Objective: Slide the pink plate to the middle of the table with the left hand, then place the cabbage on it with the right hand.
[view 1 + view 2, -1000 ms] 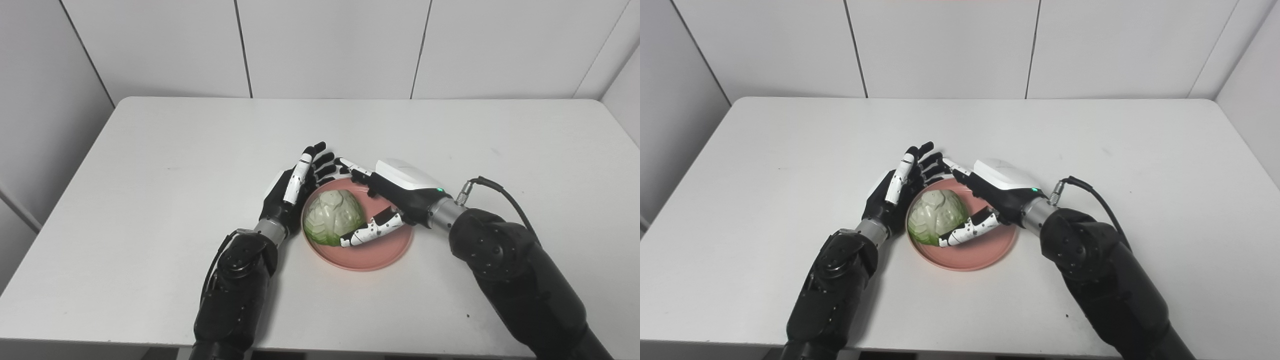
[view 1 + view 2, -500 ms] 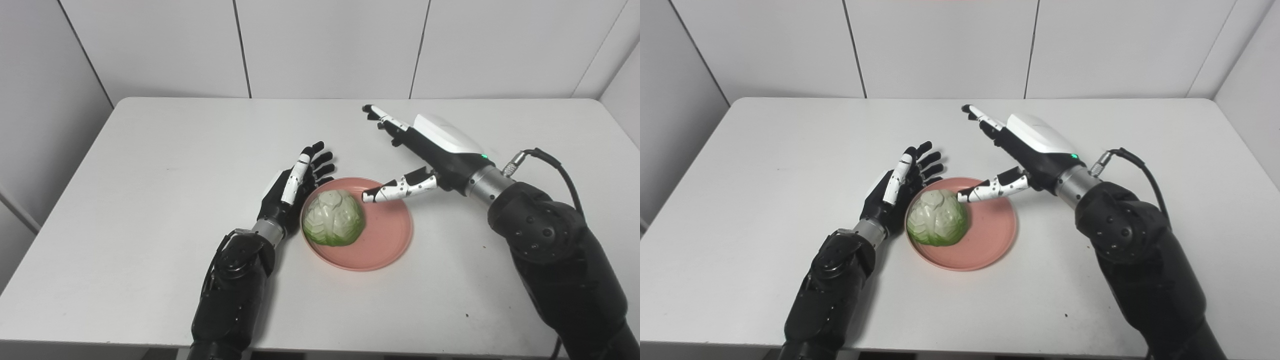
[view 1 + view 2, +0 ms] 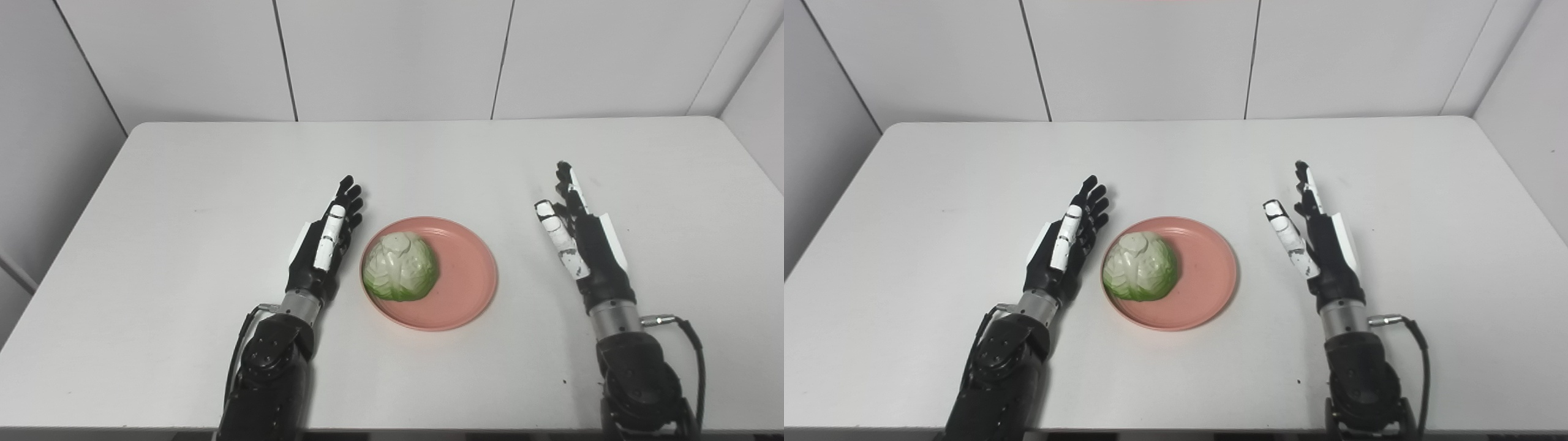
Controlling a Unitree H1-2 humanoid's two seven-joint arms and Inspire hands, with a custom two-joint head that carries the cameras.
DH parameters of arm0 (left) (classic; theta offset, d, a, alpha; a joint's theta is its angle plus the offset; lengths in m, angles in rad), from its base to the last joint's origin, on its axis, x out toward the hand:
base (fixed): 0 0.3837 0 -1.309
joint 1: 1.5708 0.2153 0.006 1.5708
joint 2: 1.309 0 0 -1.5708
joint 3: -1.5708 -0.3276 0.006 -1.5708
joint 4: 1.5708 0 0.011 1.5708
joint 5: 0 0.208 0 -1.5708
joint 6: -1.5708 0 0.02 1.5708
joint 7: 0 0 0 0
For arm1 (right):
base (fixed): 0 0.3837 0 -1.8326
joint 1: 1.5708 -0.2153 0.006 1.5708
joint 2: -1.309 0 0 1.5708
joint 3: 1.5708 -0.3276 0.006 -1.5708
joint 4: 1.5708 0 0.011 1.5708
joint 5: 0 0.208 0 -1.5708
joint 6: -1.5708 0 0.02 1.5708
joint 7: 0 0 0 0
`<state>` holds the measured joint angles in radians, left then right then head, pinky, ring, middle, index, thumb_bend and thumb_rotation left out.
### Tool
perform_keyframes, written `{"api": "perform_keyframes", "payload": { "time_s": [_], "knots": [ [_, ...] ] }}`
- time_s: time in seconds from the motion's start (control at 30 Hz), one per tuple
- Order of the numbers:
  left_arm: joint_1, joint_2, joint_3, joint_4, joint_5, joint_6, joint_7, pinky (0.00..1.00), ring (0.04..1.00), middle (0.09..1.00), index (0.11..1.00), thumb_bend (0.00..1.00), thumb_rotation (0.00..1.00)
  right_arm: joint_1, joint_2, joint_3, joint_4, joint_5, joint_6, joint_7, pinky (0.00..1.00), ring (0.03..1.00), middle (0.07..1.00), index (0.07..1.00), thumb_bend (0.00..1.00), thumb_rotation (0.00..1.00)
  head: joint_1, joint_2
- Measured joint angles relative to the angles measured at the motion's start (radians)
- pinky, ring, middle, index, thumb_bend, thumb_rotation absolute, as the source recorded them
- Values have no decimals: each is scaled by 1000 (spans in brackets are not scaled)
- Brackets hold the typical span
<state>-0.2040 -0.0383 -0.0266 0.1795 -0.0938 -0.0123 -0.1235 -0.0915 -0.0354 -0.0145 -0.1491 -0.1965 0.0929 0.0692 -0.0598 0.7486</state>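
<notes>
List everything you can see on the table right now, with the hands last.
plate: one, pink, middle of the table, a bit toward the near edge.
cabbage: one, pale green and white, on the plate's left part.
table: one, white, against white wall panels.
left hand: one, black and white, open, just left of the plate, apart from it.
right hand: one, black and white, open, right of the plate, well clear of it.

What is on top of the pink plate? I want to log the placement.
The cabbage sits on the pink plate, toward its left side. The plate surface beneath it is covered.
</notes>
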Motion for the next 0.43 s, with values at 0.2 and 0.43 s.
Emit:
{"api": "perform_keyframes", "payload": {
  "time_s": [0.2, 0.43],
  "knots": [
    [89, 22, -8, -100, 53, -22, 12, 1000, 1000, 1000, 1000, 500, 1000, 41, 23, -3, 65, 84, -71, -13, 1000, 1000, 1000, 1000, 568, 1000, -12, 3],
    [148, 27, 5, -161, 51, -21, 17, 1000, 1000, 1000, 1000, 504, 1000, 28, 23, -3, 116, 132, -147, -13, 995, 998, 1000, 1000, 466, 1000, -32, 2]
  ]
}}
